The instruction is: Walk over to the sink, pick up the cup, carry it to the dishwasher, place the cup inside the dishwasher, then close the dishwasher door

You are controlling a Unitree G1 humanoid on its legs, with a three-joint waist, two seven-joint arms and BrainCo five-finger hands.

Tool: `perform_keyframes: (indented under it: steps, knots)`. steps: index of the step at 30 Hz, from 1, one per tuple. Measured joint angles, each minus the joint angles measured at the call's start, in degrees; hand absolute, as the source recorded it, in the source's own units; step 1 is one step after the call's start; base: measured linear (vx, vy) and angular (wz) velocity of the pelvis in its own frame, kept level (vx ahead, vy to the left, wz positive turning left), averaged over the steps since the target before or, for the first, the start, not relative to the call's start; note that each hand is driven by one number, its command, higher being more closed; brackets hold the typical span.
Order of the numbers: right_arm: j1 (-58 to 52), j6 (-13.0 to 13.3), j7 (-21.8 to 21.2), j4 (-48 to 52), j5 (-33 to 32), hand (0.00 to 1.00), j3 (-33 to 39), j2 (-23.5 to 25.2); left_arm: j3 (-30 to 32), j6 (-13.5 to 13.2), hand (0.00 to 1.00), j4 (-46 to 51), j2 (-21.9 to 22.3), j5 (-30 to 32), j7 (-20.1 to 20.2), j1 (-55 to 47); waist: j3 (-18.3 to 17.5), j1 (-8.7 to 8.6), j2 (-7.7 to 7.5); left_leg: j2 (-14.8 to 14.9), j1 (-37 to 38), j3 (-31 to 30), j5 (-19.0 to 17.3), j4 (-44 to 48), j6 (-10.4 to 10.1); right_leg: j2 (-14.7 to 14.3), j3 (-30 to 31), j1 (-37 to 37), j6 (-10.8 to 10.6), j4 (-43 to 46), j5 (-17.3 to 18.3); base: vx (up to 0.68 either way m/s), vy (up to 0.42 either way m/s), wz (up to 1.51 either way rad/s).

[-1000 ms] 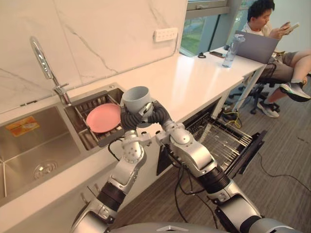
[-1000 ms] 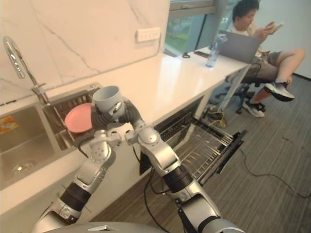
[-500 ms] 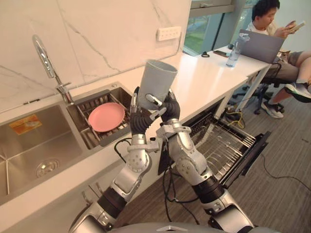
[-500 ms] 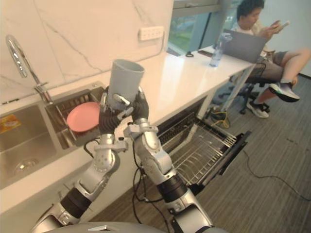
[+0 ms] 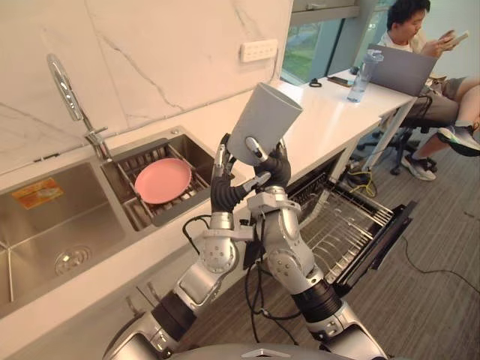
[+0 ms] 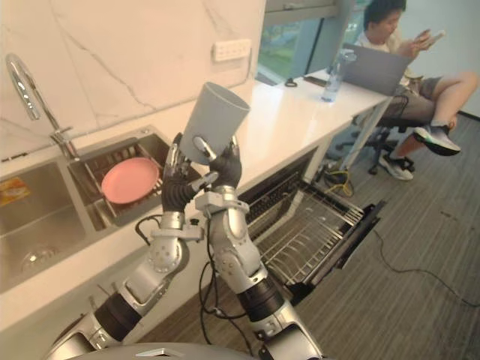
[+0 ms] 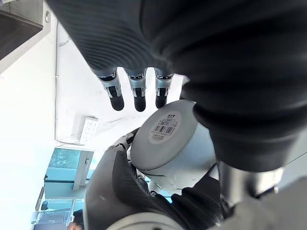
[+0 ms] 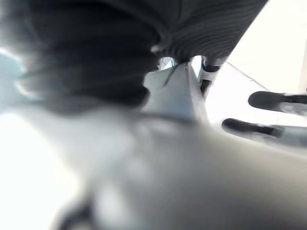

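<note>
I note the cup (image 6: 214, 120) held up over the counter edge, tilted with its mouth away from me. The right hand (image 6: 225, 170) has its fingers curled about the base. The left hand (image 6: 177, 189) stands beside it, fingers straight. A pink plate (image 6: 130, 180) lies in the sink (image 6: 37, 219). The dishwasher door (image 6: 360, 227) is down and its rack (image 6: 307, 229) drawn out.

I hold the cup (image 5: 266, 120) raised in the air: a plain grey tumbler, tilted so its mouth points away toward 1 o'clock and its labelled base faces me. Its lower end sits between my left hand (image 5: 223, 184), fingers straight alongside it, and my right hand (image 5: 274, 171), fingers curled round it. The dishwasher (image 5: 394, 229) stands open at 4 o'clock from the cup, door down, wire rack (image 5: 337, 225) pulled out. The steel sink (image 5: 67, 217) lies at 8 o'clock.
</note>
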State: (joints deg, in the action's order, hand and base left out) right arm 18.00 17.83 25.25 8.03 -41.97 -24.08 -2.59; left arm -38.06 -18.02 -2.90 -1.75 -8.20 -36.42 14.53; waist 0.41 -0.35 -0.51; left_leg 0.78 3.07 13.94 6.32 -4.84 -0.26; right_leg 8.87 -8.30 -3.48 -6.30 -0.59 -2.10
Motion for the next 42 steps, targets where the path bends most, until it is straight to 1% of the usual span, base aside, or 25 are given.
perform_keyframes:
  steps: [1, 2, 5, 6, 8, 11, 14, 16, 20, 22, 24, 25, 27, 29, 31, 34, 35, 37, 38, 39, 40, 41, 42]
  knots:
    - [-0.04, 1.04, -0.08, 0.13, -1.0, 1.0, 0.07, 0.03, -0.15, 0.01, 0.0, -0.09, -0.02, 0.0, 0.02, -0.01, 0.0, -0.17, 0.0, 0.0, 0.0, 0.08, 0.0, 0.0, 0.0, 0.0, 0.11, 0.06, -0.01, 0.0, -0.01, 0.01, 0.002, -0.03]
    - [-0.08, 1.44, -0.13, 0.37, -1.24, 1.0, 0.2, 0.06, -0.26, 0.06, 0.0, -0.17, -0.03, 0.0, 0.06, -0.04, 0.0, -0.23, 0.0, 0.0, 0.0, 0.11, 0.0, 0.0, 0.0, -0.01, 0.14, 0.07, -0.02, 0.0, -0.01, 0.0, 0.001, -0.04]
    - [-0.48, 4.27, -1.24, 4.86, -3.23, 1.0, 3.47, 2.41, -3.41, 1.71, 0.0, -1.71, -0.15, 0.22, 2.37, -1.16, 0.01, -0.38, 0.02, 0.03, 0.01, 0.38, -0.03, 0.0, 0.02, -0.03, 0.45, 0.24, -0.04, 0.01, -0.01, 0.0, 0.001, -0.05]
    - [-0.56, 5.69, -2.04, 6.38, -3.42, 1.0, 5.03, 3.42, -4.63, 2.27, 0.0, -2.97, -0.12, 0.45, 3.16, -1.54, 0.0, -0.48, 0.03, 0.02, 0.02, 0.56, -0.05, 0.0, 0.04, -0.03, 0.66, 0.38, -0.04, 0.04, -0.01, 0.0, 0.006, -0.09]
    - [-0.75, 8.3, -4.28, 6.94, -4.18, 1.0, 7.59, 3.86, -6.39, 3.24, 0.0, -3.33, -0.12, 0.56, 5.13, -2.61, 0.0, -0.72, 0.03, 0.01, 0.1, 1.27, -0.13, -0.01, 0.1, -0.06, 1.39, 0.72, -0.05, 0.14, -0.02, -0.01, 0.01, -0.14]
    - [-1.81, 9.71, -5.98, 6.94, -5.76, 1.0, 10.06, 3.87, -7.49, 3.35, 0.0, -3.46, 0.0, 0.69, 6.44, -2.68, 0.0, -1.03, 0.03, -0.02, 0.1, 1.73, -0.2, -0.03, 0.13, -0.06, 1.73, 1.0, -0.11, 0.21, -0.05, -0.01, 0.009, -0.09]
    - [-3.44, 10.78, -8.49, 6.94, -7.6, 1.0, 12.15, 3.72, -7.72, 3.35, 0.0, -4.61, 0.64, 2.35, 7.29, -2.68, -0.03, -1.32, 0.06, 0.02, 0.13, 2.03, -0.2, -0.03, 0.13, -0.14, 2.09, 1.23, -0.11, 0.32, -0.05, -0.01, 0.002, -0.05]
    - [-4.85, 10.76, -10.16, 6.94, -7.79, 1.0, 13.35, 3.66, -7.58, 3.35, 0.0, -5.11, 0.73, 2.35, 7.78, -2.7, -0.03, -1.24, 0.06, 0.08, 0.26, 2.43, -0.25, -0.04, 0.07, -0.26, 2.64, 1.36, -0.12, 0.32, -0.05, 0.0, -0.001, -0.13]
    - [-8.14, 10.73, -11.55, 8.25, -7.75, 1.0, 16.54, 3.53, -6.86, 3.35, 0.0, -5.57, 0.74, 1.77, 9.44, -2.95, -0.02, -1.17, 0.04, 0.09, 0.86, 3.27, -0.6, -0.06, 0.04, -0.25, 3.33, 1.29, -0.31, 0.5, 0.09, 0.01, 0.005, -0.1]
    - [-11.37, 10.74, -12.3, 9.76, -7.24, 1.0, 20.28, 3.37, -6.45, 3.34, 0.0, -7.61, 0.72, -1.53, 13.07, -3.7, 0.0, -1.29, -0.07, 0.03, 0.95, 3.43, -0.75, -0.07, 0.07, -0.17, 3.56, 1.36, -0.45, 0.72, 0.19, 0.01, 0.009, -0.04]
    - [-14.45, 10.73, -12.22, 10.29, -5.77, 1.0, 24.61, 2.48, -5.59, 3.44, 0.0, -7.82, 0.67, -6.45, 17.69, -6.94, -0.01, -1.56, -0.24, 0.01, 1.0, 3.81, -0.93, -0.07, 0.04, -0.17, 4.24, 1.72, -0.66, 1.07, 0.38, 0.02, 0.007, -0.09]
    - [-15.45, 10.75, -12.2, 10.56, -5.15, 1.0, 26.16, 2.05, -5.47, 3.64, 0.0, -7.82, 0.66, -8.07, 19.17, -7.97, 0.0, -1.59, -0.25, 0.0, 1.0, 3.99, -0.99, -0.07, 0.04, -0.17, 4.39, 1.81, -0.69, 1.1, 0.4, 0.02, 0.011, -0.1]
    - [-18.76, 11.17, -11.94, 11.81, -3.39, 1.0, 32.79, 1.45, -5.61, 4.97, 0.0, -8.01, 0.52, -14.32, 24.87, -11.08, 0.03, -1.89, -0.38, -0.06, 1.14, 4.64, -1.26, -0.07, 0.04, -0.1, 4.71, 2.01, -0.82, 1.2, 0.5, 0.03, 0.016, -0.1]
    - [-20.26, 11.64, -11.27, 11.83, -2.27, 1.0, 36.83, 0.85, -6.31, 6.24, 0.0, -8.08, 0.51, -17.5, 28.06, -12.26, 0.25, -2.36, -0.95, -0.07, 1.27, 4.97, -1.41, -0.07, 0.02, -0.07, 4.89, 2.1, -0.92, 1.41, 0.64, 0.02, 0.01, -0.07]
    - [-22.15, 11.87, -9.51, 11.88, -0.29, 1.0, 43.12, 0.62, -8.12, 9.07, 0.0, -9.63, 0.65, -23.17, 32.74, -12.77, 0.27, -3.08, -1.19, -0.03, 1.94, 5.83, -1.67, -0.07, 0.04, -0.05, 5.42, 2.07, -1.07, 2.04, 1.12, 0.02, 0.009, -0.13]
    - [-24.43, 11.14, -8.48, 11.84, 1.01, 1.0, 48.02, -0.42, -9.5, 11.16, 0.0, -13.37, 0.55, -25.1, 36.55, -13.57, -0.04, -3.62, -1.7, 0.21, 2.88, 7.43, -2.22, -0.07, -0.16, -0.17, 6.66, 2.27, -1.15, 2.46, 1.38, 0.03, -0.004, -0.31]
    - [-24.78, 10.1, -8.42, 11.62, 1.75, 1.0, 49.57, -0.39, -9.37, 11.81, 0.0, -14.65, 0.56, -25.4, 37.03, -14.43, -0.31, -3.67, -2.13, 0.31, 3.19, 8.58, -2.51, -0.06, -0.3, -0.12, 6.97, 3.01, -1.04, 3.23, 1.59, 0.01, 0.014, -0.47]
    - [-24.88, 8.55, -8.81, 11.08, 1.85, 1.0, 49.8, -0.32, -8.77, 12.58, 0.0, -15.4, 0.55, -25.42, 37.25, -15.12, -0.42, -3.17, -2.95, 0.36, 3.54, 10.48, -2.88, -0.04, -0.41, 0.51, 6.11, 4.73, -0.93, 5.2, 1.85, 0.0, 0.011, -0.6]
    - [-25.26, 7.14, -10.05, 9.96, 1.83, 1.0, 49.2, -0.16, -8.36, 13.08, 0.0, -15.8, 0.5, -25.4, 37.34, -15.53, -0.08, -2.94, -3.97, 0.33, 3.84, 11.48, -3.46, -0.04, -0.15, 1.26, 5.38, 6.02, -1.06, 7.39, 2.29, -0.02, 0.003, -0.46]
    - [-25.8, 6.39, -11.27, 8.05, 1.82, 1.0, 48.73, -0.15, -8.19, 13.46, 0.0, -15.83, 0.29, -25.29, 37.44, -15.85, 0.35, -3.27, -4.93, 0.17, 3.8, 11.53, -3.62, -0.05, -0.11, 2.02, 4.44, 6.51, -1.63, 9.0, 2.72, -0.02, -0.001, -0.25]
    - [-26.7, 5.49, -12.64, 4.5, 1.72, 1.0, 48.8, -0.07, -8.06, 13.83, 0.0, -15.93, -0.08, -24.42, 37.66, -16.28, 0.65, -3.41, -6.24, -0.07, 3.84, 11.11, -3.65, -0.06, -0.1, 2.71, 3.76, 6.92, -2.33, 10.54, 3.21, -0.02, -0.005, 0.13]
    - [-27.0, 4.84, -13.41, 0.71, 1.39, 1.0, 49.06, 0.04, -7.7, 14.33, 0.0, -16.51, -0.34, -22.7, 37.71, -16.79, 0.81, -3.29, -7.12, -0.25, 3.62, 10.35, -3.63, -0.06, -0.08, 3.22, 2.67, 7.2, -2.67, 11.25, 3.39, 0.0, -0.006, 0.25]
    - [-27.01, 4.47, -13.9, -0.94, 1.19, 1.0, 49.23, 0.07, -7.39, 14.68, 0.0, -17.02, -0.39, -21.77, 37.71, -17.12, 0.91, -3.18, -7.4, -0.32, 3.49, 9.82, -3.62, -0.06, -0.06, 3.33, 2.32, 7.07, -2.66, 11.3, 3.33, 0.0, -0.026, 0.38]
